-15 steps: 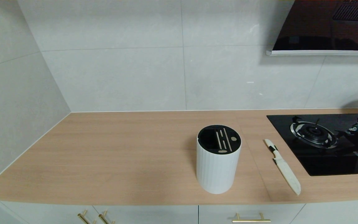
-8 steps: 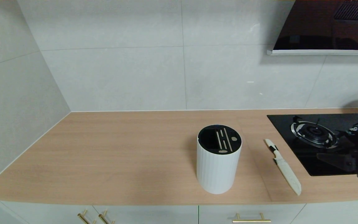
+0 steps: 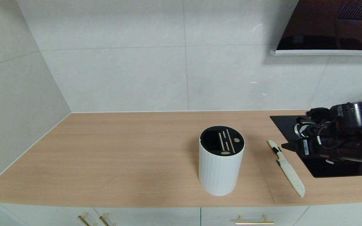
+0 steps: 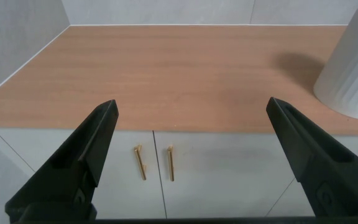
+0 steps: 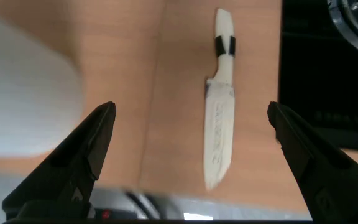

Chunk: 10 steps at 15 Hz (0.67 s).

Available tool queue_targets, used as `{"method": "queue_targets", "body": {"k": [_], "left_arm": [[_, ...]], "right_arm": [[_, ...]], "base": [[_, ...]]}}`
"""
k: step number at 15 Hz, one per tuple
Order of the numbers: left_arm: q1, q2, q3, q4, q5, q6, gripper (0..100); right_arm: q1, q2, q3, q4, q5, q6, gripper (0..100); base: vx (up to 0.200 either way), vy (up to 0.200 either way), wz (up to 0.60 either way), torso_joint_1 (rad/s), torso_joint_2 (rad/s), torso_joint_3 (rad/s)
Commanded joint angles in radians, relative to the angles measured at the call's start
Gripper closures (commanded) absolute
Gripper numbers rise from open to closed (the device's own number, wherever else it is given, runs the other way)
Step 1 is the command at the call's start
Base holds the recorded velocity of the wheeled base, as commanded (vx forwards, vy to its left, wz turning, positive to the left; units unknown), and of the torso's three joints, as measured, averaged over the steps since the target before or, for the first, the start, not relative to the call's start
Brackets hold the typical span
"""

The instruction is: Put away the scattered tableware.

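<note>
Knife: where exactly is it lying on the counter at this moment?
In the head view the white knife lies flat on the wooden countertop, on the robot's right, between the white knife holder and the black hob, blade toward the front edge.

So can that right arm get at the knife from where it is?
Probably yes. The knife lies flat on the counter with the right gripper open just above it, nothing between them; the white holder stands off to one side.

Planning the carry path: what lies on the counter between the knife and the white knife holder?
Only bare wooden countertop, seen in the head view, separates the knife from the knife holder.
</note>
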Motion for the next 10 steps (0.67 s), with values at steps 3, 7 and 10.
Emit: {"method": "queue_targets", "body": {"k": [3,7,10], "left_arm": [[-0.001,0.000,0.000,0.000,0.001,-0.001,0],[0.001,0.000,0.000,0.000,0.001,-0.001,0],[0.001,0.000,0.000,0.000,0.001,-0.001,0]], "right_arm": [[-0.028,0.270,-0.011,-0.128,-0.029,-0.013,0],[-0.045,0.388,-0.020,-0.237,-0.034,-0.014,0],[-0.052,0.431,-0.053,-0.259,-0.034,-0.014,0]], "base": [[0.000,0.000,0.00,0.000,0.00,0.000],[0.000,0.000,0.00,0.000,0.00,0.000],[0.000,0.000,0.00,0.000,0.00,0.000]]}}
